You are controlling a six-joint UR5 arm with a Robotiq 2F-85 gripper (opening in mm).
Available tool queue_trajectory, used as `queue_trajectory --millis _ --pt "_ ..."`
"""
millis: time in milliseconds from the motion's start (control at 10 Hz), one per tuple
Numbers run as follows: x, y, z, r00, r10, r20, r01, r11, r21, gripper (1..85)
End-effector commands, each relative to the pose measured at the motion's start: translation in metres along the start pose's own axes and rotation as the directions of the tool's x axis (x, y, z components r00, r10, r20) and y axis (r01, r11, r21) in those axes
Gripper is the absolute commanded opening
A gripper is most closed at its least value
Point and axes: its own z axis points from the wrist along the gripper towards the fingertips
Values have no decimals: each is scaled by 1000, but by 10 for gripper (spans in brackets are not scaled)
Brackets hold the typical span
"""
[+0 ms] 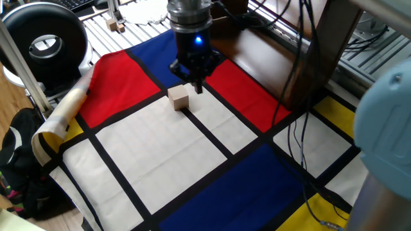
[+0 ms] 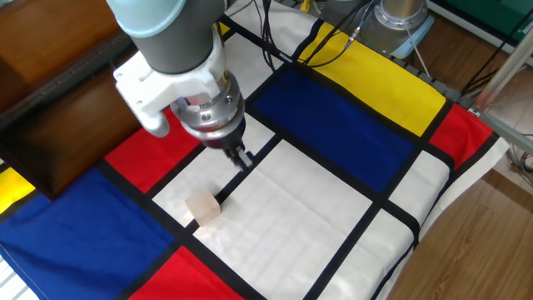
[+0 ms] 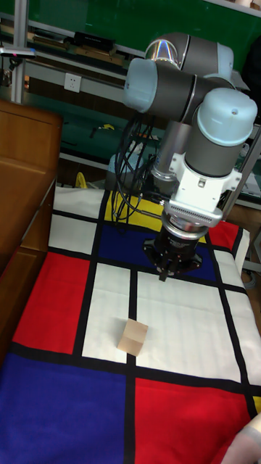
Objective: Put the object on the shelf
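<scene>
The object, a pale tan wooden cube [image 1: 178,98], rests on the checked cloth at the corner of a white panel, also seen as the cube [image 2: 203,207] and the cube [image 3: 133,337]. My gripper [image 1: 196,86] hangs well above the cloth a short way from the cube, toward my base, apart from it. Its fingers look pressed together with nothing between them; the same gripper [image 2: 241,158] and gripper [image 3: 164,274] show from the other sides. The dark brown shelf [image 1: 270,58] stands at the cloth's edge, also the shelf [image 2: 67,108] and the shelf [image 3: 22,188].
A rolled cloth end [image 1: 64,109] and a black round device [image 1: 45,42] sit at the left. Tiny wooden blocks [image 1: 115,25] lie on the silver slatted frame behind. Cables [image 1: 302,128] trail over the cloth near the shelf. A black bag [image 1: 19,160] lies beside the table.
</scene>
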Motion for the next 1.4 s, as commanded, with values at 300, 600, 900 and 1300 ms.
queue_trajectory --millis 300,600,900,1300 --pt "-14 -7 -11 983 -180 23 180 984 0 193" --pt "-10 -14 -6 967 -255 -11 255 967 6 423" --pt "-33 -10 13 964 -265 33 264 964 19 447" --pt "-50 -10 18 959 -271 86 270 963 23 443"
